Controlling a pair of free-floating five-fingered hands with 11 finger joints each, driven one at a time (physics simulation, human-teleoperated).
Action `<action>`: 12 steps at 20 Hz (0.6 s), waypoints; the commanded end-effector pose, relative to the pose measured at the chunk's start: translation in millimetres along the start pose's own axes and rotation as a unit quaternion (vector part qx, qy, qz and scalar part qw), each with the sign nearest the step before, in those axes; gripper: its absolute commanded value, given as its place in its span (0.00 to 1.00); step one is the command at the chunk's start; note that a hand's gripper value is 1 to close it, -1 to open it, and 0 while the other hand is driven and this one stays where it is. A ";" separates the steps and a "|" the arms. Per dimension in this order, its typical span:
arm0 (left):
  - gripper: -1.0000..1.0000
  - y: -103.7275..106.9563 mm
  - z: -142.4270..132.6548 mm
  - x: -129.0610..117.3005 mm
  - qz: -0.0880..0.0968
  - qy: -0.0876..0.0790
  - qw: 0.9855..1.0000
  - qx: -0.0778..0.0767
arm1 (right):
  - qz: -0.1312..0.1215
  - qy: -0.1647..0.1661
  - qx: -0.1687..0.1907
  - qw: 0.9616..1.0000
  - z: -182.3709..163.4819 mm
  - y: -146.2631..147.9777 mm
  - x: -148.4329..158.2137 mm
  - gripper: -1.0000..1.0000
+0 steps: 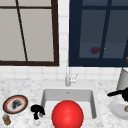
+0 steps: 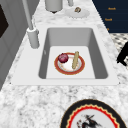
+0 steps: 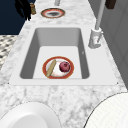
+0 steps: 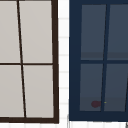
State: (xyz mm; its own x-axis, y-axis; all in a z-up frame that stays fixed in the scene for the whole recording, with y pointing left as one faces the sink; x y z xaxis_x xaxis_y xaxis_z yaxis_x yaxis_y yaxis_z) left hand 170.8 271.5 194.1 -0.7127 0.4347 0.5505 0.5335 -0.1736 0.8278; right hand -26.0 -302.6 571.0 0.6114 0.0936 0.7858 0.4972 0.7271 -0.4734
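Observation:
My left hand point(image 1: 37, 110) hovers at the sink's front left corner, fingers relaxed and hanging, holding nothing. In the right side view the left hand point(image 3: 23, 8) hangs just off the counter's front, beside a small brown jar point(image 3: 32, 8). A hand point(image 2: 123, 53) also shows past the counter's front edge. My right hand point(image 1: 120, 94) floats above a white plate point(image 1: 117, 110), fingers stretched leftward and empty. In the sink point(image 2: 71, 35) lies a red-rimmed plate point(image 2: 65, 68) carrying a dark red round fruit point(image 2: 63, 58) and a tan stick point(image 2: 75, 60). A big red ball point(image 1: 67, 115) covers the sink's front.
A decorated plate point(image 1: 15, 104) and the jar point(image 1: 6, 120) sit on the left counter. A grey canister point(image 1: 123, 78) stands behind the white plate, which holds a small brown bit point(image 2: 78, 10). The faucet point(image 1: 68, 77) rises behind the sink. A glass-door cabinet point(image 4: 100, 62) hangs above.

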 end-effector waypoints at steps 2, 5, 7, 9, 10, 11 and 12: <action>0.50 0.0 0.0 0.0 0.000 0.000 1.000 0.000 | -0.052 -0.001 -0.014 0.999 20.0 -16.0 12.2 0.00; 0.50 0.0 0.0 0.0 0.000 0.000 1.000 0.000 | -0.056 0.001 -0.015 0.998 33.3 -26.0 19.5 0.00; 0.50 0.0 0.0 0.0 0.000 0.000 1.000 0.000 | -0.060 0.001 -0.018 0.998 41.6 -32.6 24.6 0.00; 0.50 0.0 0.0 0.0 0.000 0.000 1.000 0.000 | -0.067 0.000 -0.022 0.997 49.5 -38.7 29.6 0.00; 0.50 0.0 0.0 0.0 0.000 0.000 1.000 0.000 | -0.071 0.001 -0.025 0.997 53.5 -41.6 32.1 0.00; 0.50 0.0 0.0 0.0 0.000 0.000 1.000 0.000 | -0.075 0.001 -0.029 0.997 57.5 -44.2 35.0 0.00; 0.50 0.0 0.0 0.0 0.000 0.000 1.000 0.000 | -0.080 0.002 -0.033 0.996 61.3 -46.6 37.5 0.00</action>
State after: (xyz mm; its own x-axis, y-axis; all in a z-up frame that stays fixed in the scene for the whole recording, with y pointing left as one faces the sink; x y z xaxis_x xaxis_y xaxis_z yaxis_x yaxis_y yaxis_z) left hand 170.8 271.5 194.1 -0.7127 0.4347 0.5505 0.5335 -0.1736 0.8278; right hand -57.9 -293.9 633.2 0.5857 0.0430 0.8094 0.5563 0.7049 -0.4401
